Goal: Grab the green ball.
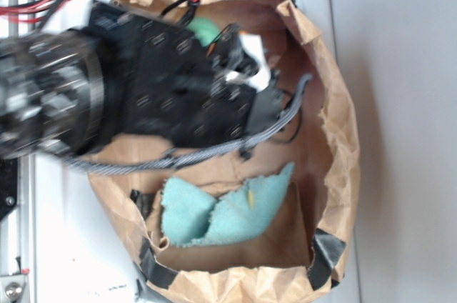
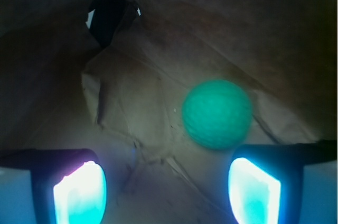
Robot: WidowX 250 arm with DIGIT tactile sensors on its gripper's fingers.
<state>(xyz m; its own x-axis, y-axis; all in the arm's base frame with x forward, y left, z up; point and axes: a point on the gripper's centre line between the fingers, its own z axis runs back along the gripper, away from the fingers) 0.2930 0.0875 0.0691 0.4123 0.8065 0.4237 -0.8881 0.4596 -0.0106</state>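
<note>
Hand [image 2: 166,192] wide open, holding nothing. Ball [image 2: 216,113] centre-right of wrist frame, just beyond fingers [image 2: 253,192], bag [image 1: 335,138] wall close behind.

No legible text, labels, brands or numbers in either view: none on the paper bag [image 1: 335,138], the cloth [image 1: 228,210], or the green ball [image 2: 216,114].

The paper bag [image 1: 335,124] is matt, creased brown paper; the green ball [image 2: 217,114] looks finely dimpled; the cloth [image 1: 221,210] is fuzzy with frayed edges.
</note>
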